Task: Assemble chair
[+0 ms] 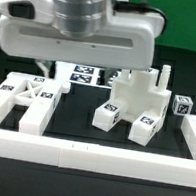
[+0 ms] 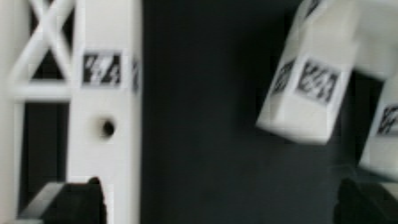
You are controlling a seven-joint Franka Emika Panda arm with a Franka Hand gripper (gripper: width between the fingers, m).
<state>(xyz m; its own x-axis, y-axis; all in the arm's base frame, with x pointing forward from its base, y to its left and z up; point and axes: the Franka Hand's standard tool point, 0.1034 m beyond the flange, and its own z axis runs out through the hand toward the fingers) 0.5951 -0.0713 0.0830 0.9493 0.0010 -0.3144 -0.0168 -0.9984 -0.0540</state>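
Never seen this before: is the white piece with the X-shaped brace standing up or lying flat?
Lying flat: the braced piece rests on the table, tags facing up.

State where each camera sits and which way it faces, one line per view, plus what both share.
Exterior view: off the arm, low beside the table, facing across the border rail at the chair parts; the arm's white wrist housing fills the top.
Wrist view: on the wrist, facing down at the black table; the gripper's two dark fingertips show at the bottom corners.
Shared: likely the lattice part.
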